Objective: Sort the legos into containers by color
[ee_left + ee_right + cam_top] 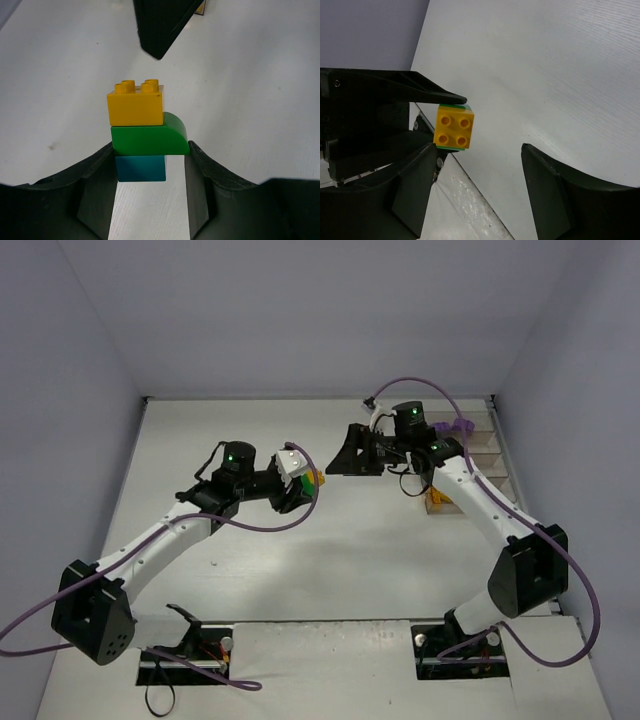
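Left claw is closed on a three-brick stack, nothing else in it. The pads look to press on the ends of the green brick in the middle. The narrower teal brick sits below it between the fingers, apparently not touching them. The orange brick is on top, studs pointing away from the claw.

Just past the stack's stud end, the right claw faces it with jaws partly open and empty. The orange brick shows off to one side of its gap, not centred.

Well beyond the stack, by the right arm's far side, are the containers. A purple piece and an orange piece sit at them; I can't tell which compartment.

Risks, my read:
- One end of the green brick is rounded, so a pull on the orange brick could slide the stack out of the left pads.
- If the right claw closes off-centre, it could clip a left finger, or twist the stack and drop bricks on the counter.
- Green may come away with the orange.
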Controlling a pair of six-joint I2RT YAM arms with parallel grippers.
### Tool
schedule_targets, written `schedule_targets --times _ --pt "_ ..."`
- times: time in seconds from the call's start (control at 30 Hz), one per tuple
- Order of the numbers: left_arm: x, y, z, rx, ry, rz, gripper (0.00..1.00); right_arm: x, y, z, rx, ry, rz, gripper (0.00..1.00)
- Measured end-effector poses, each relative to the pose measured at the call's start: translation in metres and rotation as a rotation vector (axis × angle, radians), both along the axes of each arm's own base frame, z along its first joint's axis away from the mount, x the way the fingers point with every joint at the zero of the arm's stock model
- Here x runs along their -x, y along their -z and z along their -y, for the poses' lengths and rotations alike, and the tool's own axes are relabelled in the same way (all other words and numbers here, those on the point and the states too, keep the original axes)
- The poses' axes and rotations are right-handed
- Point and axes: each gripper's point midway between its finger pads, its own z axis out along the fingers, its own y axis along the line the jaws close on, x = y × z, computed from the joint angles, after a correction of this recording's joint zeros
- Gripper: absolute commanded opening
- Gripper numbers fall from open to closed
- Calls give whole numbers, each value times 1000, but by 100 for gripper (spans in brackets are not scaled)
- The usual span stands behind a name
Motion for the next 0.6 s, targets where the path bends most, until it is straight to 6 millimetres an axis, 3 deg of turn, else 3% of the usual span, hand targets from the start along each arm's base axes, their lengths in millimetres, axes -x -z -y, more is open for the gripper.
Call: schedule_targets --times 0.2,0.6 --pt "8 3 6 -14 32 0 25 8 0 -20 -5 -47 -10 65" --pt "8 4 7 -18 40 6 25 14 11 -35 3 -84 -36 61"
